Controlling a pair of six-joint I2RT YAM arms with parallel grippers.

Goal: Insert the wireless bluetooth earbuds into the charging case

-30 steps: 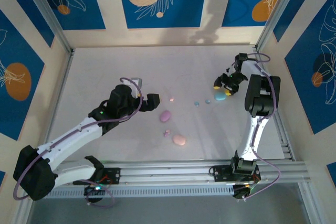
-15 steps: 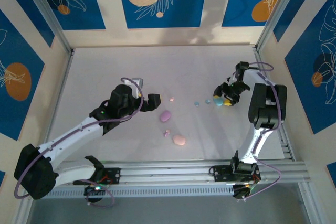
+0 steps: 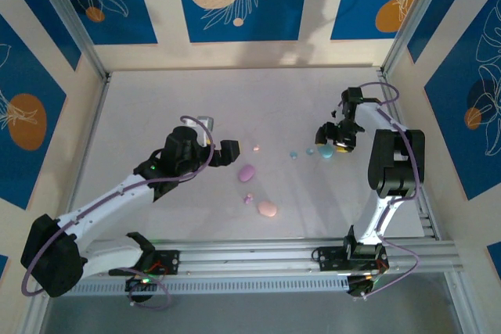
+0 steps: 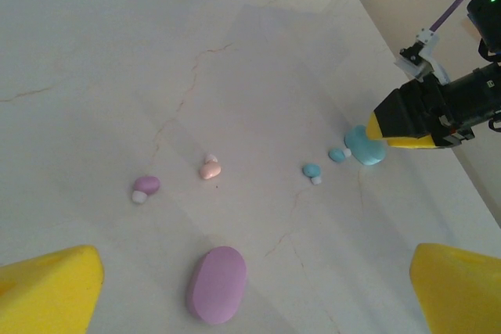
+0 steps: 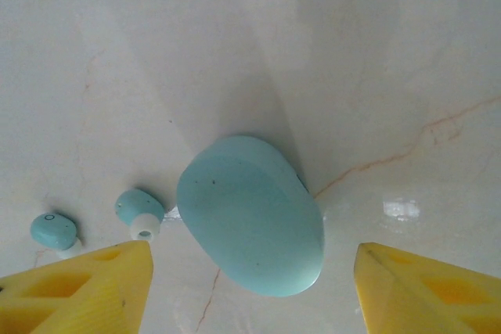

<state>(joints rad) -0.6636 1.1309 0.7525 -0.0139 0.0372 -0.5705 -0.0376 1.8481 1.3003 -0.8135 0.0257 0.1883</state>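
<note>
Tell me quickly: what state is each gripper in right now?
Left gripper: open, holding nothing.
Right gripper: open, straddling the light blue case with a gap on both sides, not gripping it.

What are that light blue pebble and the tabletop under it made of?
The blue case looks like smooth moulded plastic, satin finish: even colour, soft sheen. The table looks like polished marble or marble-print laminate: pale, thin brownish veins, a bright glint; which, I cannot tell.
</note>
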